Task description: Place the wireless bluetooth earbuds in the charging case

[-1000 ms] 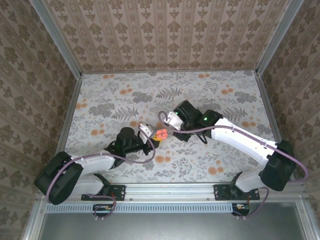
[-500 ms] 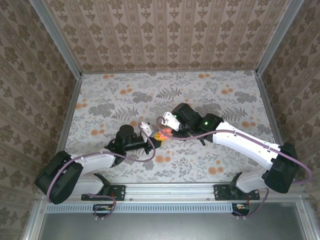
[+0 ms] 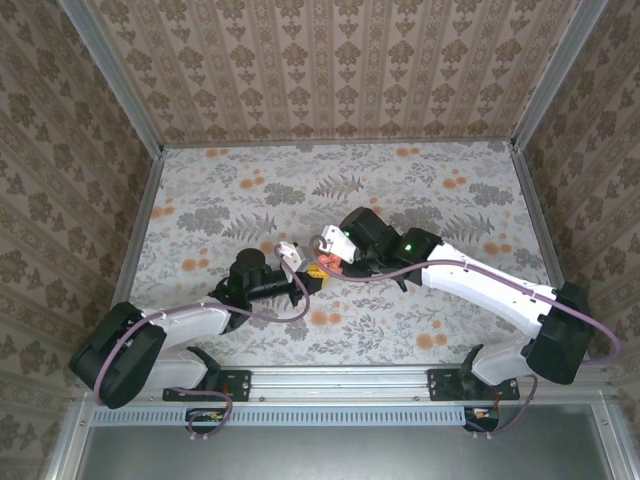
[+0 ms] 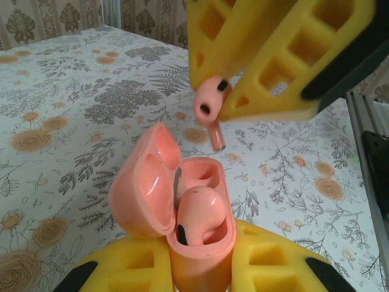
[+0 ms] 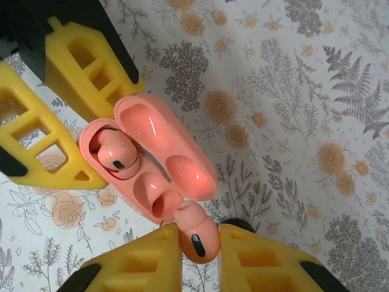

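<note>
The left arm (image 3: 190, 325) and right arm (image 3: 480, 285) reach inward, tips nearly meeting. The left gripper (image 4: 200, 267) has its jaws clamped on the case (image 4: 146, 194). The right gripper (image 5: 197, 246) pinches an earbud (image 5: 197, 234) just over those jaws.

- No text, label, brand, number or sign can be read anywhere.
- Unmarked surfaces: the salmon-pink rounded plastic charging case (image 4: 149, 188), the small pink plastic earbud (image 4: 208, 104) above it, and the floral-patterned table covering (image 4: 61, 109).

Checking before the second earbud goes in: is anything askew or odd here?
Nothing stands out. The left tool holds the charging case with its lid open and one earbud seated. The right tool holds the other earbud above it, not yet in.
</note>
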You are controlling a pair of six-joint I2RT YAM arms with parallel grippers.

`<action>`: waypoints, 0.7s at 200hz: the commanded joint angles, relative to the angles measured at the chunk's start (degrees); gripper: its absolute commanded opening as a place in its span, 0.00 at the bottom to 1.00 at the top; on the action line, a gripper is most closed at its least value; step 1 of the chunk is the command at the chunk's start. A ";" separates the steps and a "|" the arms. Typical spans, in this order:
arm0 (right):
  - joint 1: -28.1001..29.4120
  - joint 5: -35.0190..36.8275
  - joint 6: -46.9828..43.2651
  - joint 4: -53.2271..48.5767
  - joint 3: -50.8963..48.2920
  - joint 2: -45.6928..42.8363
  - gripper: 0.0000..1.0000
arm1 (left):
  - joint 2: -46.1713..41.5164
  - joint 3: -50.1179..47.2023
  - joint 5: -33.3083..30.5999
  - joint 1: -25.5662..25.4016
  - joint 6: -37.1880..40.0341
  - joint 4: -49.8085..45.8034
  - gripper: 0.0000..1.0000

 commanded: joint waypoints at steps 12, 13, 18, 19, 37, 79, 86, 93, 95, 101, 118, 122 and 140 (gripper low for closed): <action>0.38 -0.04 -1.20 0.39 0.21 1.72 0.20 | -0.40 1.13 2.09 0.40 -1.43 3.10 0.19; 0.38 -0.04 -1.20 0.39 0.21 1.76 0.20 | -0.40 1.14 2.09 0.37 -1.39 3.10 0.19; 0.52 -0.04 -1.24 0.39 0.20 1.83 0.21 | -0.40 1.19 2.12 0.35 -1.43 3.23 0.19; 0.50 -0.04 -1.27 0.44 0.21 1.86 0.21 | -0.36 1.21 2.15 0.35 -1.44 3.21 0.19; 0.48 -0.04 -1.37 0.57 0.15 1.88 0.21 | -0.49 1.35 2.10 0.39 -1.44 3.21 0.19; 0.76 -0.78 -1.74 0.49 -0.05 1.45 0.21 | -0.49 1.67 1.86 0.44 -1.53 3.62 0.19; 0.81 -0.70 -1.98 0.32 -0.08 1.54 0.21 | -0.57 1.67 1.83 0.46 -1.53 3.69 0.19; 0.94 -0.65 -2.16 0.07 -0.06 1.61 0.21 | -0.57 1.75 1.75 0.48 -1.64 3.71 0.19; 0.94 -0.65 -2.27 -0.02 -0.05 1.62 0.21 | -0.57 1.73 1.75 0.51 -1.62 3.71 0.19; 0.99 -0.65 -2.42 -0.13 -0.08 1.62 0.21 | -0.65 1.75 1.66 0.45 -1.62 3.71 0.19; 1.21 -0.68 -2.78 -0.48 -0.13 1.76 0.21 | -0.75 1.81 1.57 0.44 -1.53 3.71 0.19; 1.31 -0.65 -2.78 -0.58 -0.12 1.79 0.21 | -0.78 1.85 1.57 0.43 -1.46 3.61 0.19; 1.63 -0.74 -2.96 -0.71 -0.22 1.89 0.21 | -0.84 1.94 1.57 0.45 -1.40 3.63 0.19</action>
